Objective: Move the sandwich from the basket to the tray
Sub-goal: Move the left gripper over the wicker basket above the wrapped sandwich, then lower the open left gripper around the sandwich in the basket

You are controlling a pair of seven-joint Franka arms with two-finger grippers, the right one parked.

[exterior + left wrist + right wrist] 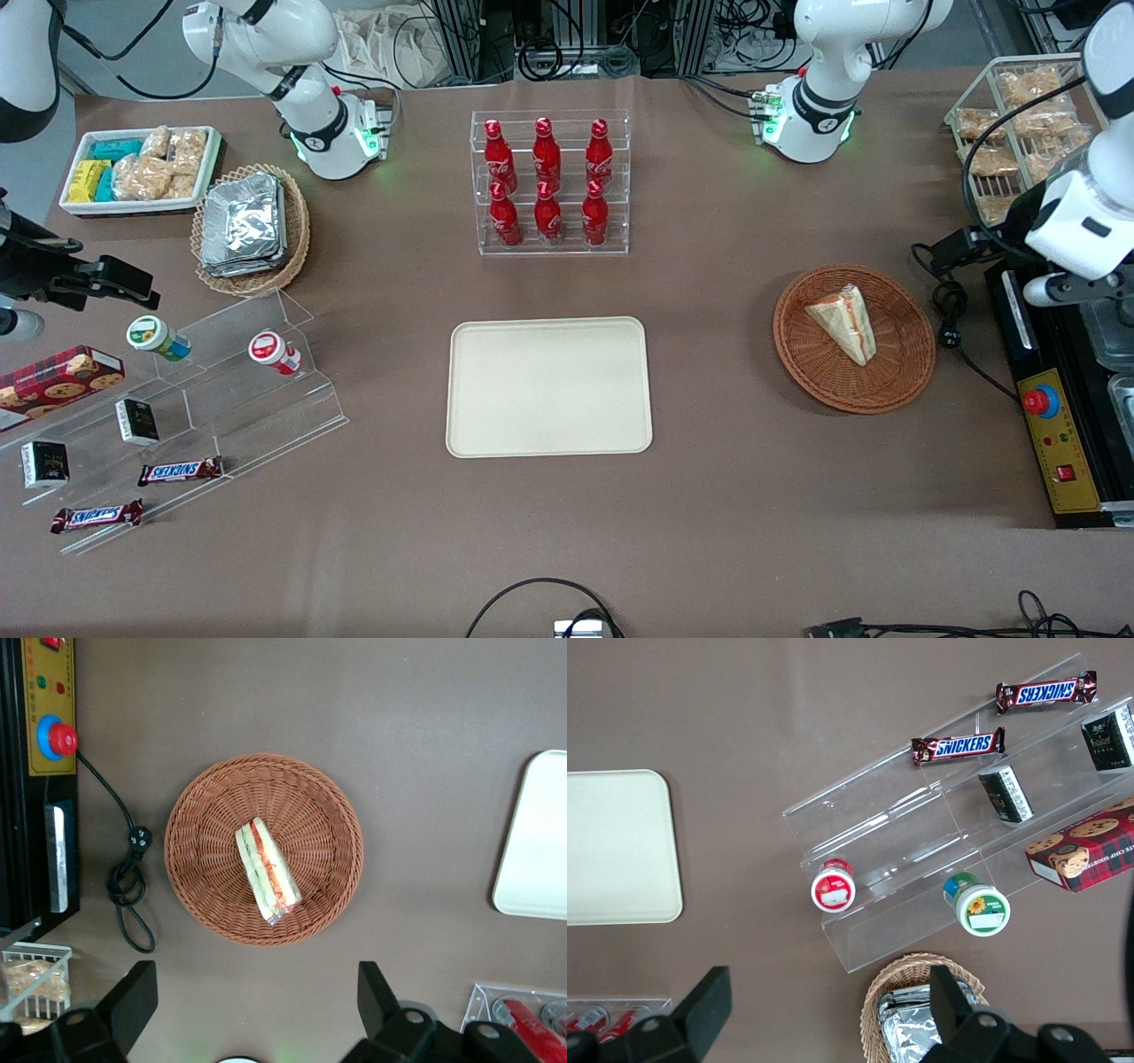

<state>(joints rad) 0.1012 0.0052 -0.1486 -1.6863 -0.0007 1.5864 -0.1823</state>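
Note:
The sandwich (843, 321) (266, 870), a clear-wrapped wedge with red and green filling, lies on its side in the round reddish-brown wicker basket (797, 354) (204, 833). The cream tray (549, 387) (536, 842) sits bare at the table's middle, apart from the basket toward the parked arm's end. My gripper (255, 970) hangs high over the brown table, just outside the basket's rim and farther from the front camera than the sandwich. Its fingers (135, 992) stand wide open with nothing between them.
A black control box with a red button (1054, 434) and a coiled cable (952, 310) lie beside the basket at the working arm's end. A wire rack of snacks (1019, 115) and a clear rack of red bottles (549, 182) stand farther back.

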